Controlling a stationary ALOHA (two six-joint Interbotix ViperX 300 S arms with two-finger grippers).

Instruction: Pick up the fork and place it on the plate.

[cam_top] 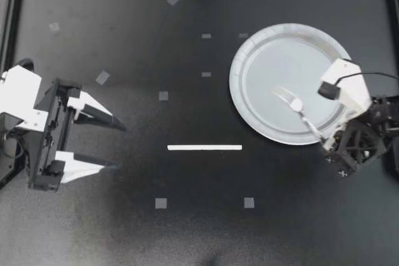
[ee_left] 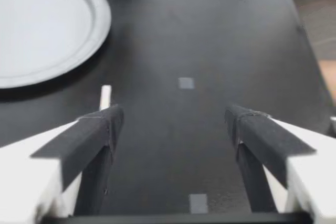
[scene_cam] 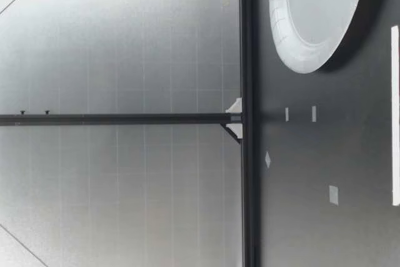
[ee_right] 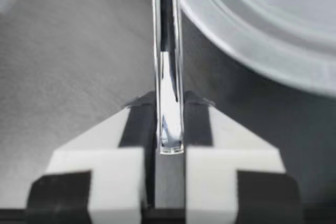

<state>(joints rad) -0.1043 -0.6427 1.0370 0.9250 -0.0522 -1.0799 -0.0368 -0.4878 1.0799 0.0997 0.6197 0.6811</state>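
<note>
While my right fingers [cam_top: 326, 144] grip the fork [cam_top: 298, 109] by the very end of its handle, pressed flat against it from both sides in the right wrist view, the pick-up looks done and the placing step is in hand. From the fingers the fork runs toward 10 o'clock. Its handle crosses the rim of the plate [cam_top: 262, 48] at about 5 o'clock and its tines lie over the plate's well. I cannot tell whether they touch it.

The next move calls for lowering the fork, parting the fingers, and backing out toward 4 o'clock. Since the handle end hangs outside the raised rim, carrying it a little farther toward 10 o'clock first would likely keep it from tipping off.

The table [cam_top: 187, 228] frame [cam_top: 393, 60] at 3 o'clock stands close behind that arm, so room to retreat is tight. The white strip [cam_top: 204, 147] lies toward 8 o'clock, clear of the path. My left fingers [cam_top: 100, 115], spread wide and empty, rest at 9 o'clock, well apart.
</note>
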